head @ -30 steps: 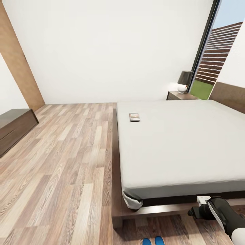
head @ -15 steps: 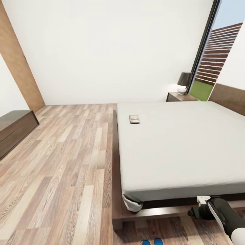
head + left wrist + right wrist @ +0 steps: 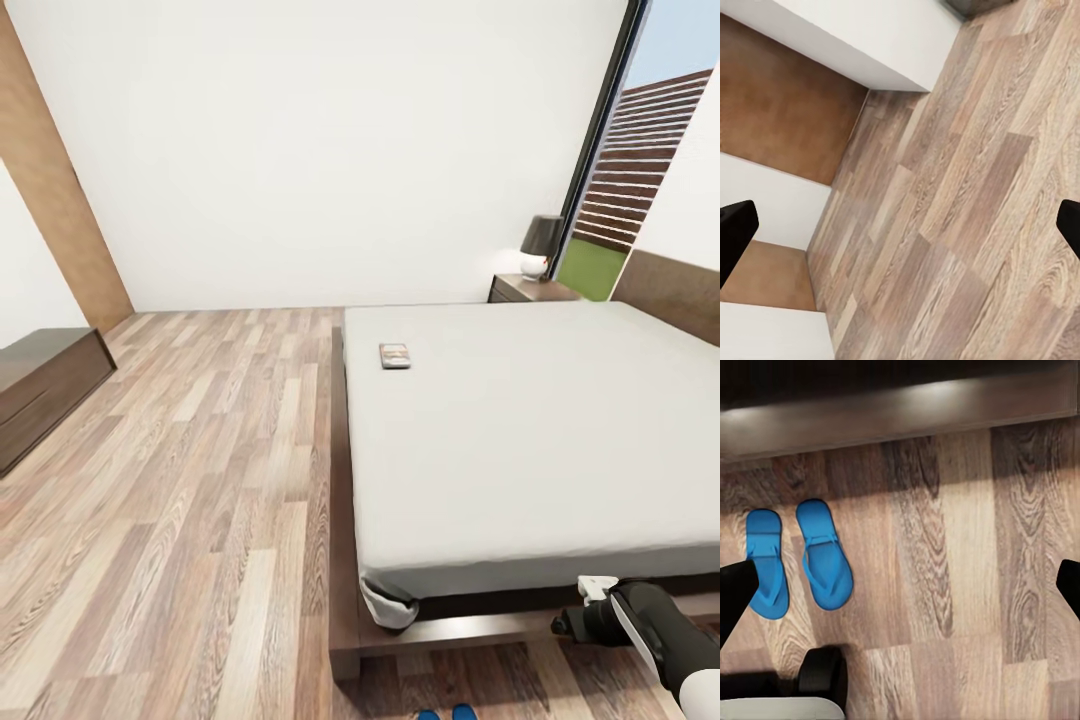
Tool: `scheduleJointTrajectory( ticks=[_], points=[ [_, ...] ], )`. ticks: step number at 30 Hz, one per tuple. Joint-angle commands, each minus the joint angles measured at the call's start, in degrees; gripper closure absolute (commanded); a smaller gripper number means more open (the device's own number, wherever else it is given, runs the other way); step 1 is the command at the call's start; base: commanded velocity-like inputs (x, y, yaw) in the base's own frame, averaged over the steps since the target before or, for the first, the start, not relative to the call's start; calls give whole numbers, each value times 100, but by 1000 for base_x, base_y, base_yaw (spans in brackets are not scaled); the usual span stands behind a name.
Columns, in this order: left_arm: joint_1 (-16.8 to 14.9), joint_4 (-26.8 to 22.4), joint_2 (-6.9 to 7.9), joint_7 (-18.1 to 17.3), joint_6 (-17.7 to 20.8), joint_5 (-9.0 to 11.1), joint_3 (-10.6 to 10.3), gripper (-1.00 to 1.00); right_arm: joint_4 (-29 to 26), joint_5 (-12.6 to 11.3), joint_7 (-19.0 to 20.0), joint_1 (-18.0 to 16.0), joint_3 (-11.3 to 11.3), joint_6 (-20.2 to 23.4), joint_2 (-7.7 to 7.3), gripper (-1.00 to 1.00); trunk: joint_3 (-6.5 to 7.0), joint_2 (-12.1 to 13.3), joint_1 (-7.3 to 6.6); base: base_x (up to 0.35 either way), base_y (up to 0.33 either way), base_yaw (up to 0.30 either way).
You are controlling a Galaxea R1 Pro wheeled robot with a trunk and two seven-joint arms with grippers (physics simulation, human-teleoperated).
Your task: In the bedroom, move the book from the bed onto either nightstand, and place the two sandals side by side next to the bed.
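While both sandals (image 3: 799, 555) already lie side by side on the floor (image 3: 200, 500) by the bed (image 3: 540, 420) frame, just ahead of our right fingers (image 3: 900, 585), the book (image 3: 395, 355) rests on the mattress near its edge, well apart from both grippers. Our right fingers and left fingers (image 3: 900, 225) stand spread wide, holding nothing. We judge the paperback light, thin and a little flexible; pinching it across a short edge overhanging nothing may need sliding it toward the mattress edge first. The nightstand (image 3: 530, 288) stands far beyond.

A small table lamp with a dark shade and white round base (image 3: 541, 246) stands by the tall dark-framed window (image 3: 600, 150); a low dark wooden bench (image 3: 45, 390) sits against the wall.
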Motion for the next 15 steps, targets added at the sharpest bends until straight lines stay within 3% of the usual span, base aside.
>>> scheduleJointTrajectory(
  ticks=[1, 15],
  points=[
    [-6, 13, 1, 12, -43, -36, 48, -100, -7, 61, 48, -2, -24, 22, 3, -100, 14, 39, -23, 0, 0, 0],
    [-1, 14, 1, 12, -58, -36, 48, -100, -7, 65, 48, -2, -20, 24, 18, -100, 265, 601, -331, 0, 0, 0]
  ],
)
